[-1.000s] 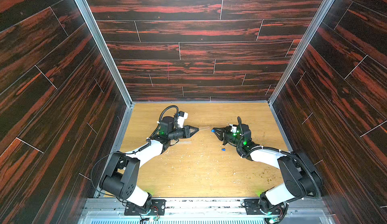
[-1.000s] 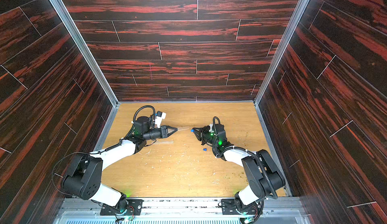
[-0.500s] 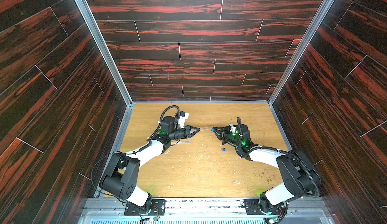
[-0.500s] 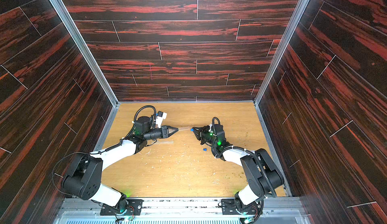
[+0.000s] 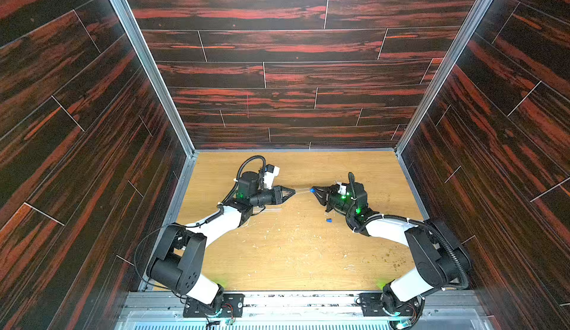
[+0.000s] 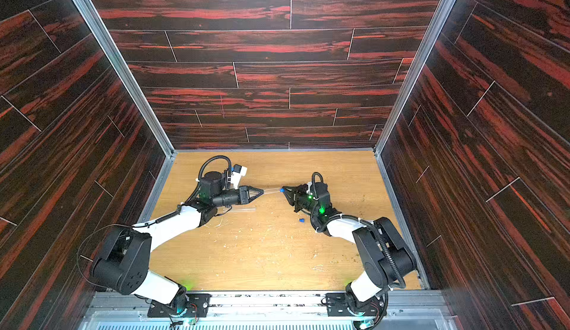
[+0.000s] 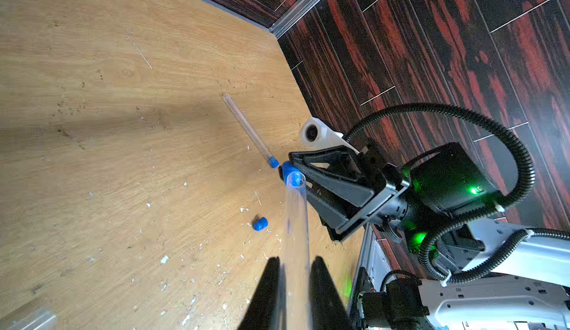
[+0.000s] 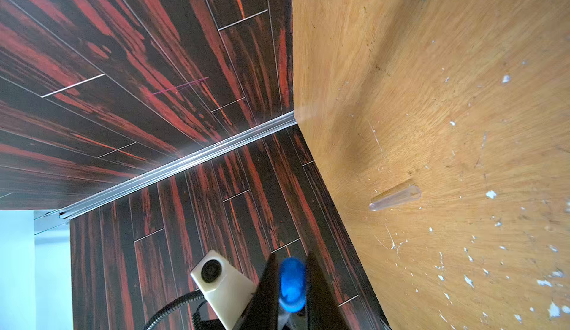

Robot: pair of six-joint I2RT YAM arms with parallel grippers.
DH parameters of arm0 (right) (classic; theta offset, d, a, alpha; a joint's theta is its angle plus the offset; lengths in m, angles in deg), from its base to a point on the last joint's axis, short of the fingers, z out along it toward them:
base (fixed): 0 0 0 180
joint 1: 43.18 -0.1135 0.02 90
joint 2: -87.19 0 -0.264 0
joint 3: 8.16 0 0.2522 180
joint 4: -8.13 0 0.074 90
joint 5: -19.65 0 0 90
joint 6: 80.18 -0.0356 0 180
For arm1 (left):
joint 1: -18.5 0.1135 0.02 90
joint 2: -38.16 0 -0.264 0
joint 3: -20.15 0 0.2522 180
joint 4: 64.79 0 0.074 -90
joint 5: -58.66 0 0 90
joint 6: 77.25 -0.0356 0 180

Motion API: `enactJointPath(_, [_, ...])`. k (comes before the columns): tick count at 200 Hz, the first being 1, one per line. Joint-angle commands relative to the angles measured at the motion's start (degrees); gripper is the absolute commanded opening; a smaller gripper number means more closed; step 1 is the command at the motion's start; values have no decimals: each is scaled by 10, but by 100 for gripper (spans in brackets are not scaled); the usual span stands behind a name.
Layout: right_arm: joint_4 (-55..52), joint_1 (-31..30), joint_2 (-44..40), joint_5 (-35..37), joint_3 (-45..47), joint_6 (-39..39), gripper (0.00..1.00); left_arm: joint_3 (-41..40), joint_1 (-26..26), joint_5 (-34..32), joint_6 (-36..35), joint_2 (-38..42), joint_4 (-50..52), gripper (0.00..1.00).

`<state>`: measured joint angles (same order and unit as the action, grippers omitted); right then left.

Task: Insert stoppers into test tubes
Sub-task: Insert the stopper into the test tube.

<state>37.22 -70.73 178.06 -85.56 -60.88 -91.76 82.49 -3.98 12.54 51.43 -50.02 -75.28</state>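
Altogether there are three blue stoppers, three clear test tubes and two arms over the bench [image 5: 293, 266].

Closest to the bench's near edge, right of centre, the loose stopper [image 5: 329, 220] lies alone on the wood, near the right forearm. A little farther in and left of centre, the open tube [image 5: 271, 210] lies flat just beside the left wrist, with nothing in its mouth.

Beyond that, about midway across the bench, the two grippers meet tip to tip. Both arms rise from bases at the near edge. Their elbows are bent out toward the side edges and their forearms angle inward, so the grippers lie roughly level and point at each other. The left gripper [image 5: 293, 191] is clamped on the held tube [image 7: 296, 220], which sticks out past its fingertips toward the right arm, clear of the wood. The right gripper [image 5: 314, 189] is pinched on the held stopper [image 8: 291, 282], with a finger on either side of it. In the left wrist view that stopper sits right at the held tube's open mouth. Whether it has entered the tube cannot be told.

Farthest off, on the far-edge side of the right gripper, the capped tube [image 7: 246, 128] lies flat on the bench. The fitted stopper [image 7: 273, 162] plugs the end of it nearest that gripper's tip, and the rounded end points away. In both top views this tube is too faint to make out.
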Motion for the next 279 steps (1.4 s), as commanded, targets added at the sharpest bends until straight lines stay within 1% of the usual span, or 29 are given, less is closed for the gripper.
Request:
enactJointPath(1, [22, -3, 19, 3, -12, -8, 16, 19, -5, -4, -12, -11, 5, 0])
enactJointPath(84, [26, -7, 22, 1, -14, -7, 16, 23, -7, -6, 1, -13, -2, 0])
enactJointPath(200, [33, -40, 32, 24, -26, -23, 16, 19, -12, -21, 40, -18, -32, 0])
enactJointPath(204, [51, -41, 33, 25, -26, -25, 16, 18, -13, -21, 41, -18, -33, 0])
enactJointPath(233, [79, -50, 42, 29, -24, -42, 16, 15, -16, -21, 48, -18, -46, 0])
enactJointPath(279, [77, -57, 34, 40, -26, -44, 16, 16, -22, -26, 48, -19, -46, 0])
